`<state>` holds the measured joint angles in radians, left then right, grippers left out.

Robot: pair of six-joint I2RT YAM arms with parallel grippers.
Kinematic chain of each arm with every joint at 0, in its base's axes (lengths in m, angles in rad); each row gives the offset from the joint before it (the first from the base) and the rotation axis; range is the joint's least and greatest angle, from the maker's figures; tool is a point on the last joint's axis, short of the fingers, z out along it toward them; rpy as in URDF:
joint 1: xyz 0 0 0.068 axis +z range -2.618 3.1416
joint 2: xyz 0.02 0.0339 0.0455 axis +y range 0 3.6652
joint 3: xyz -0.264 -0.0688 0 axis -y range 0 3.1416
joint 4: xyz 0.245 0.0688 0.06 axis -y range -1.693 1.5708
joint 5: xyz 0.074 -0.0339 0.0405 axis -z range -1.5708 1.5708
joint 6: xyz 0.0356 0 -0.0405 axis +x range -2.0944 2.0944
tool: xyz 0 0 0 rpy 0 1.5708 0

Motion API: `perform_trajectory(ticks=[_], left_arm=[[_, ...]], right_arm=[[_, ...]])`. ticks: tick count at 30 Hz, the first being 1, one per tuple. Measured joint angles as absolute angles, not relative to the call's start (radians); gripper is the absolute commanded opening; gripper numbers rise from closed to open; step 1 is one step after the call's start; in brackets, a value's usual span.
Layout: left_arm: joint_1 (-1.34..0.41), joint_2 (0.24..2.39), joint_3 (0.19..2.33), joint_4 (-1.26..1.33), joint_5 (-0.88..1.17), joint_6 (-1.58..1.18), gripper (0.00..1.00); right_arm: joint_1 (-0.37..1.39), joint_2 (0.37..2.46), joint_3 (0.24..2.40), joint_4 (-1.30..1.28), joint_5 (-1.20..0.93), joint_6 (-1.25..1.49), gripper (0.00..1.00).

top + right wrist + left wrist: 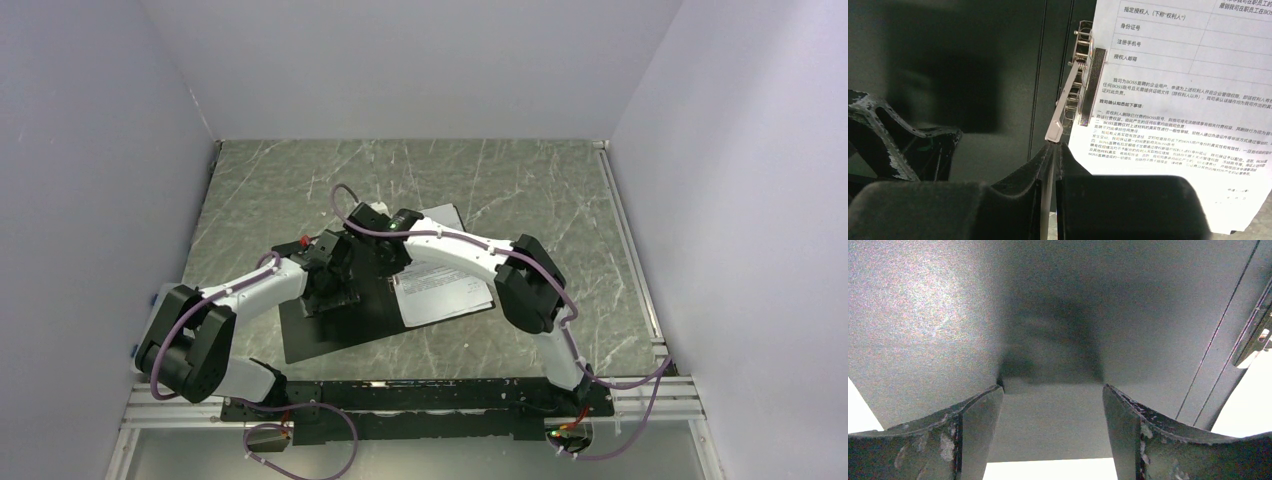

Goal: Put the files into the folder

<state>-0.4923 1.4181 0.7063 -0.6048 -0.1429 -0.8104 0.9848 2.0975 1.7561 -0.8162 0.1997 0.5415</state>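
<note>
Lying open on the grey marbled table (300, 180), the folder (320, 338) is showing its black inside, both halves spread flat in front of the arm bases. The files (445, 290) are resting on the right half, a white stack printed with black text, and in the right wrist view their left edge is meeting the metal clip (1088, 75) by the spine; whether that edge is sitting under the clip's bar or just beside it is unclear. The clip's lever (1063, 110) is slanting away from the clip down toward the right gripper (1054, 147). That gripper's jaws are drawn almost together, leaving only a thin slit, and the lever's free end is meeting their tips; whether the end is actually being pinched I cannot tell. The left gripper (1052, 387) is hanging over the bare left half of the folder with its scuffed fingers (978, 410) spread wide and nothing between them, very close to the dark surface, though contact is not showing. From above, the two arms are converging near the middle of the folder.
</note>
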Motion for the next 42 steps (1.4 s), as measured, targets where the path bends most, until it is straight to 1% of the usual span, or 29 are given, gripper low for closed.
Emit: perform_trajectory(ticks=[5,12,16,18,21,28,34,42], left_arm=[[-0.491,1.419,0.706,-0.605,-0.142,-0.812,0.79],[-0.488,1.419,0.706,-0.605,-0.142,-0.818,0.8],[-0.487,1.419,0.707,-0.606,-0.139,-0.818,0.79],[-0.487,1.419,0.707,-0.606,-0.139,-0.818,0.79],[-0.487,1.419,0.707,-0.606,-0.138,-0.818,0.79],[-0.487,1.418,0.706,-0.606,-0.138,-0.817,0.79],[-0.486,1.418,0.706,-0.606,-0.137,-0.817,0.79],[-0.486,1.42,0.706,-0.605,-0.136,-0.817,0.79]], right_arm=[[0.992,2.098,1.741,-0.822,0.214,0.542,0.1],[0.992,2.096,1.722,-0.822,0.227,0.543,0.13],[0.992,2.088,1.722,-0.819,0.227,0.543,0.18],[0.992,2.082,1.724,-0.818,0.228,0.544,0.23],[0.992,2.08,1.755,-0.82,0.237,0.543,0.26],[0.975,2.08,1.833,-0.801,0.256,0.543,0.28],[0.925,2.111,1.834,-0.777,0.249,0.543,0.3],[0.88,2.166,1.808,-0.74,0.189,0.544,0.32]])
